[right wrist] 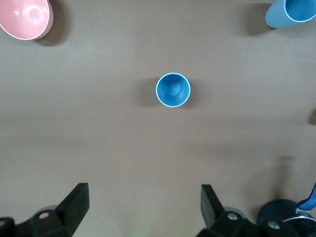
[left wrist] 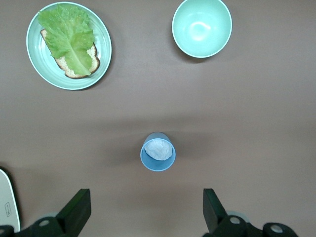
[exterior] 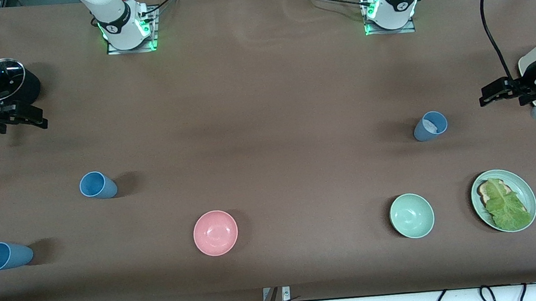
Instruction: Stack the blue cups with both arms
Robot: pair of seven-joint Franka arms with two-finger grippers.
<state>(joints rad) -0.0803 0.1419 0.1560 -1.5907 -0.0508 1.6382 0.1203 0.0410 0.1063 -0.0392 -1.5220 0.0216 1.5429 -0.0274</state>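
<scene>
Hovering w/ jaws apart, left gripper (left wrist: 143, 212) over grey-blue cup (left wrist: 158, 151), right gripper (right wrist: 143, 210) over sky-blue cup (right wrist: 173, 90).

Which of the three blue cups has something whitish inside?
The grey-blue cup toward the left arm's end; the other two cups look plain inside.

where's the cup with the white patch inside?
Grey-blue cup stands toward the left arm's end of the table, farther from the front camera than the mint-green bowl.
</scene>
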